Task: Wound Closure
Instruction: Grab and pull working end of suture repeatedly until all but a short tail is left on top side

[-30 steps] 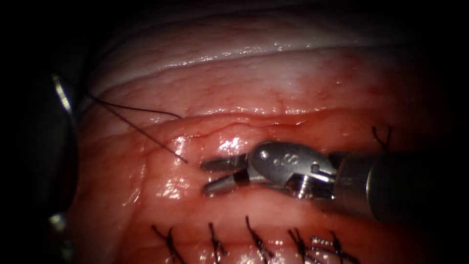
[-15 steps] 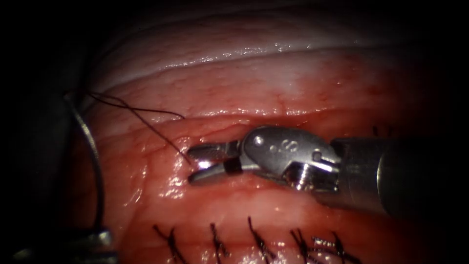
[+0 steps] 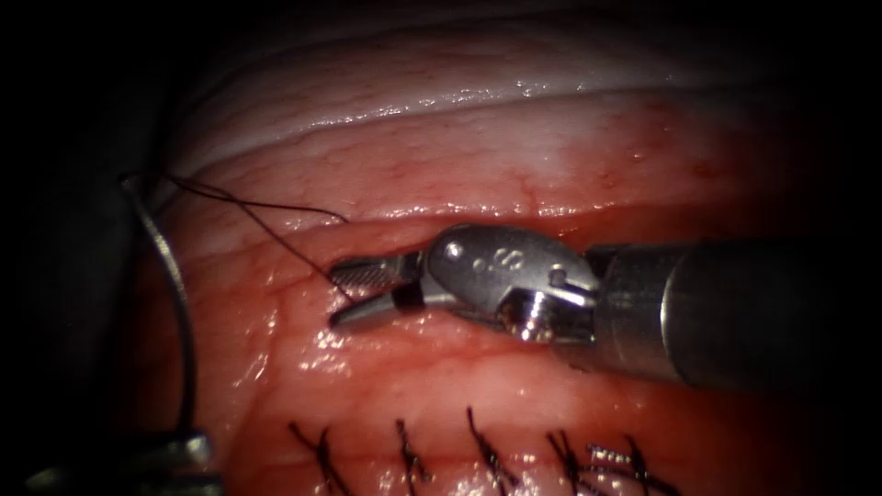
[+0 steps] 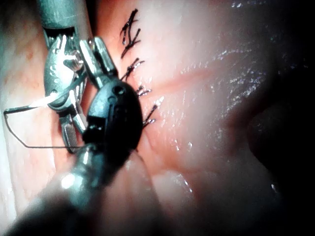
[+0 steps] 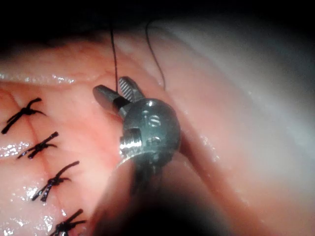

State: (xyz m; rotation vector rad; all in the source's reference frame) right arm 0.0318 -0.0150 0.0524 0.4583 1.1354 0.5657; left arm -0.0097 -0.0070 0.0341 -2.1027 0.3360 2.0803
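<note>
Endoscope view: right tool (image 3: 344, 292) has its 2 jaws parted around the thread (image 3: 276, 234); left tool (image 3: 175, 450) grips the needle (image 3: 175, 285), clear of the tissue (image 3: 459, 174)

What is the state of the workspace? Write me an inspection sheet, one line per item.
Surface: tissue, wet and glistening, with a crease running across above the right tool.
Job's things: needle clear of the tissue at the endoscope view's left, curving upright; thread runs from its upper end toward the right tool; row of stitches with short dark ends along the near edge.
Clutter: nothing seen.
Grippers: left tool holds the needle at its lower end; right tool has its jaws open on either side of the thread and holds nothing.
Cables: nothing seen.
Surroundings: dark beyond the tissue.
</note>
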